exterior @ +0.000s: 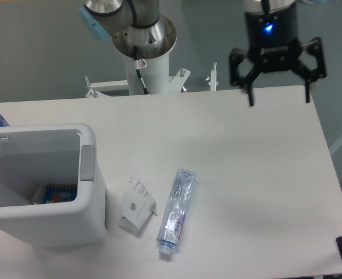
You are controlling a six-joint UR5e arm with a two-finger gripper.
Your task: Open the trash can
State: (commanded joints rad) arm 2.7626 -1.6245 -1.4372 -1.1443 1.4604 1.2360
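Trash can (49,192), a boxy white bin, is seen at the near left of the white counter (252,174), its top uncovered so that the inside is exposed. A grey push-button tab (87,163) is set on its right rim, and a blue and orange packet (61,192) is seen lying at the bottom. Just right of the bin, a folded white paper (137,204) is laid on the counter, and beside that a clear plastic bottle (177,210) is laid on its side. At the far right edge, the black end effector (278,96) is held above the counter, fingers spread wide, nothing gripped, well apart from the bin.
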